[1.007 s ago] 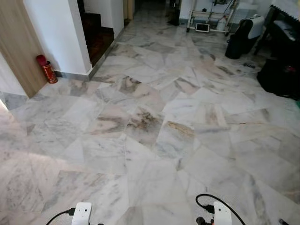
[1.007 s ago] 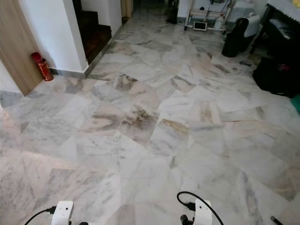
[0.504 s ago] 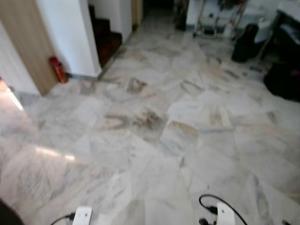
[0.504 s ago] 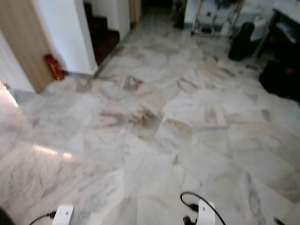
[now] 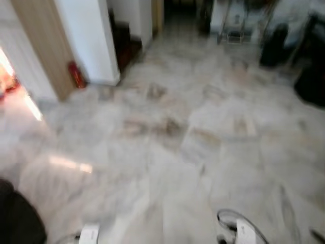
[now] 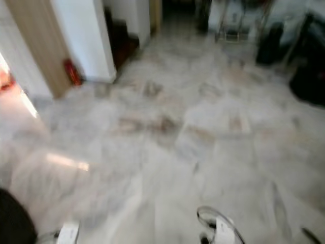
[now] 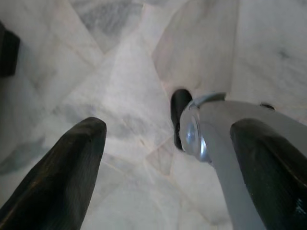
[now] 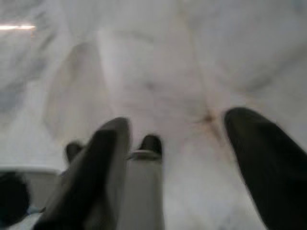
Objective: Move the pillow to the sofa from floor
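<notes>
No pillow or sofa can be made out; the head views are blurred and look down on a marble floor [image 5: 167, 142]. My left gripper [image 7: 170, 129] hangs open above the floor tiles, nothing between its black fingers [image 7: 72, 163]. My right gripper [image 8: 180, 122] is open as well over bare marble, its fingers [image 8: 264, 158] spread wide. The white wrist pieces of both arms [image 5: 89, 234] [image 5: 245, 231] peek in at the lower edge of the head view. A dark rounded shape [image 5: 18, 218] sits at the lower left; I cannot tell what it is.
A white pillar [image 5: 86, 35] and a wooden panel [image 5: 43, 46] stand at the left, a red fire extinguisher [image 5: 77, 74] at their foot. Dark stairs [image 5: 127, 43] lie behind. Black bags [image 5: 311, 81] and a metal cart [image 5: 233, 25] are at the far right.
The camera has swung to the left, so the whole scene has shifted right and blurred. A sunlit opening and a dark shape have come into view on the left.
</notes>
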You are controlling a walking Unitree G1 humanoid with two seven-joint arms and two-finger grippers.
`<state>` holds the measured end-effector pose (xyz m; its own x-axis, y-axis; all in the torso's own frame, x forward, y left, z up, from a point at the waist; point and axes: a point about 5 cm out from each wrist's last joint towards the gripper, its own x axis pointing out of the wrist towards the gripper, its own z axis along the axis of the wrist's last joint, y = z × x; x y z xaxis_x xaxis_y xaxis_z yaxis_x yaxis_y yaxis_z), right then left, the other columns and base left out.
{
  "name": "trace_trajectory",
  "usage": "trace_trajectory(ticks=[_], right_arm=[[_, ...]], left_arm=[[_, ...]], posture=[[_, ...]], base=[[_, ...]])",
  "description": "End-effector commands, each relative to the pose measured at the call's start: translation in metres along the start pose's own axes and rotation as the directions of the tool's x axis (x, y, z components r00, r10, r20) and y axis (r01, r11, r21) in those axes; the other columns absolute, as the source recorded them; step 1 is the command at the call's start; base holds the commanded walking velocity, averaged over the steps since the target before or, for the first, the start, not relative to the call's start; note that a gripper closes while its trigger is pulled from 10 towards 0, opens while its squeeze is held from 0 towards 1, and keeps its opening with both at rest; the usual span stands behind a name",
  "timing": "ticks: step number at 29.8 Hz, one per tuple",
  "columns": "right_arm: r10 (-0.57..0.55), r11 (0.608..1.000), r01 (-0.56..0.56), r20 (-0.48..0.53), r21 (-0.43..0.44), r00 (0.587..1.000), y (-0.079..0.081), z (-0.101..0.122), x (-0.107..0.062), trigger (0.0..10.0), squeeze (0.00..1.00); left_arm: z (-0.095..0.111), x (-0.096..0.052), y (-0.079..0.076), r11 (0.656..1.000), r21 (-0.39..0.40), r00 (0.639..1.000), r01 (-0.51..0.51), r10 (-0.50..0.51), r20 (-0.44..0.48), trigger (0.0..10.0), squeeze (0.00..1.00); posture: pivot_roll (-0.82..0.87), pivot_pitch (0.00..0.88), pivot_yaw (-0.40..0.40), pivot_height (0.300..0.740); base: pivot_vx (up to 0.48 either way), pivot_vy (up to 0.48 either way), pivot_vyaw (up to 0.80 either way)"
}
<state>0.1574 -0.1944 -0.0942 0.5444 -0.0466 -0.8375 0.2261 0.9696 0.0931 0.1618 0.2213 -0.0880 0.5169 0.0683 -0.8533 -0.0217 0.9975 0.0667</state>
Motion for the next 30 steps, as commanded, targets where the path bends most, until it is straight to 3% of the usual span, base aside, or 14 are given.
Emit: trace_trajectory(ticks=[1, 6, 9, 30], right_arm=[[-0.015, 1.000, 0.015, 0.002, 0.012, 1.000, -0.0031, 0.0007, -0.0002, 10.0, 0.00], [-0.023, 0.999, 0.023, -0.005, 0.022, 1.000, -0.0037, -0.0003, -0.0003, 10.0, 0.00], [-0.023, 0.999, 0.023, -0.009, 0.025, 1.000, -0.0036, -0.0005, -0.0003, 10.0, 0.00], [-0.033, 0.999, 0.034, -0.008, 0.039, 0.999, -0.0038, -0.0001, -0.0001, 10.0, 0.00]], left_arm=[[0.0034, 0.0007, -0.0022, 1.000, -0.008, 1.000, 0.009, -0.009, 0.010, 10.0, 0.00], [0.0030, 0.0007, -0.0026, 1.000, -0.008, 1.000, 0.010, -0.010, 0.009, 10.0, 0.00], [0.0031, 0.0007, -0.0021, 1.000, -0.008, 1.000, 0.010, -0.010, 0.009, 10.0, 0.00], [0.0021, 0.0001, 0.0015, 1.000, -0.007, 1.000, 0.002, -0.002, 0.006, 10.0, 0.00]], posture=[[-0.07, 0.000, -0.055, 0.740], [-0.07, 0.000, -0.057, 0.740], [-0.07, 0.000, -0.057, 0.740], [-0.06, 0.000, -0.058, 0.740]], base=[[-0.281, 0.000, 0.00], [-0.285, 0.000, 0.00], [-0.289, 0.000, -0.80], [-0.288, 0.000, -0.03]])
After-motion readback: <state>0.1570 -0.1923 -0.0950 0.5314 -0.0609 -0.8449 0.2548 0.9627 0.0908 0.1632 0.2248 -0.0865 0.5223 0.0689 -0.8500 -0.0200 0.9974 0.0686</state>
